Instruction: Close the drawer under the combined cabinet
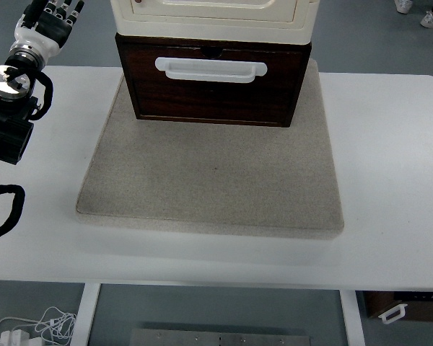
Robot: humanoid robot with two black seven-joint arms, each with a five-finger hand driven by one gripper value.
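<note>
So we've got the combined cabinet (211,14) sitting at the far end of a grey stone-look slab (209,180), which lies flat on the white worktop (390,180). The cream upper unit is stacked on top, and under it is the dark wood drawer (213,90) with a white bar handle (211,68) across its front. The drawer front sits about flush with the cream part above it. Our left hand (52,18) is up in the far left corner, off past the worktop's edge and well apart from the drawer, fingers loosely extended and holding nothing. The black forearm and its cable run down the left edge. Down below the worktop we can see a tangle of white cable (36,328) on the floor.
</note>
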